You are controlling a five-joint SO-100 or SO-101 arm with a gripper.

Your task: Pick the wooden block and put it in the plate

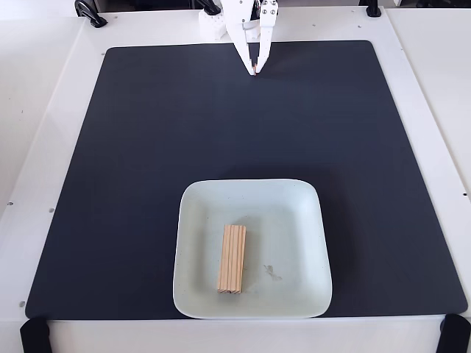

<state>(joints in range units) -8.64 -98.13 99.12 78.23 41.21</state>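
Note:
The wooden block [232,259], a light-tan bar with lengthwise grain lines, lies inside the plate [294,213], a little left of its middle, long side pointing away from the camera. The plate is pale mint-white, square with rounded corners, and sits on the black mat near the front edge. A faint scuff mark [272,273] shows to the right of the block. My white gripper [255,70] is at the far edge of the mat, well away from the plate, pointing down with its fingertips together and nothing in it.
A large black mat [110,184] covers most of the white table [37,110]. Black clamps sit at the table's corners [90,12] [34,336]. The arm's white base [212,23] stands at the back centre.

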